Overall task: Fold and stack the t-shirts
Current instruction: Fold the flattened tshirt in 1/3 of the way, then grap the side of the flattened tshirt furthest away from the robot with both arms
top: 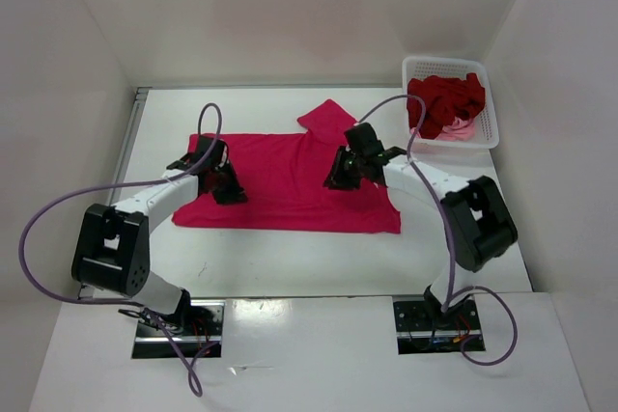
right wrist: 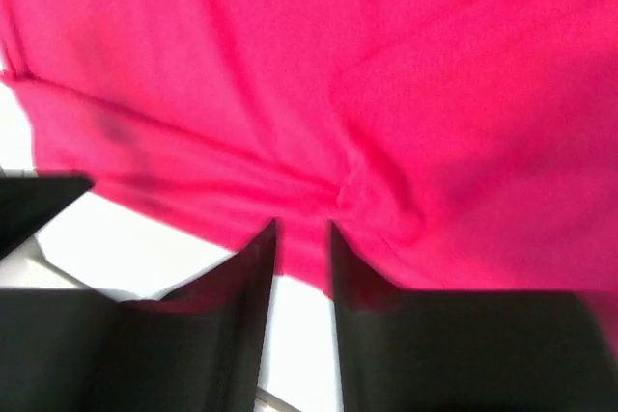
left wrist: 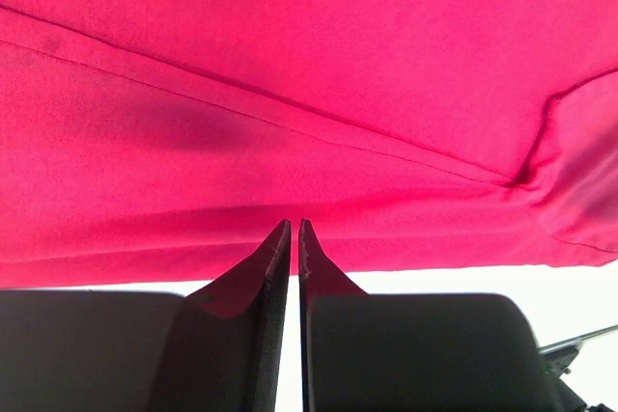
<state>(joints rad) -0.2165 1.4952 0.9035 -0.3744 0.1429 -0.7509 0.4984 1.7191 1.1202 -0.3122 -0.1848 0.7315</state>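
A bright magenta-red t-shirt (top: 290, 180) lies spread flat on the white table, one sleeve (top: 328, 118) sticking out at its far edge. My left gripper (top: 230, 192) hovers over the shirt's left part; in the left wrist view its tips (left wrist: 294, 224) stand at the hem of the shirt (left wrist: 309, 94), shut to a thin slit with nothing seen between them. My right gripper (top: 340, 180) is over the shirt's right part, nearly shut. In the right wrist view a puckered fold of the shirt (right wrist: 386, 94) lies just beyond its tips (right wrist: 302, 227).
A white mesh basket (top: 492, 113) stands at the back right, holding a dark crimson t-shirt (top: 446, 98) and a light pink one (top: 462, 129) beneath it. White walls close in the table on the left, right and back.
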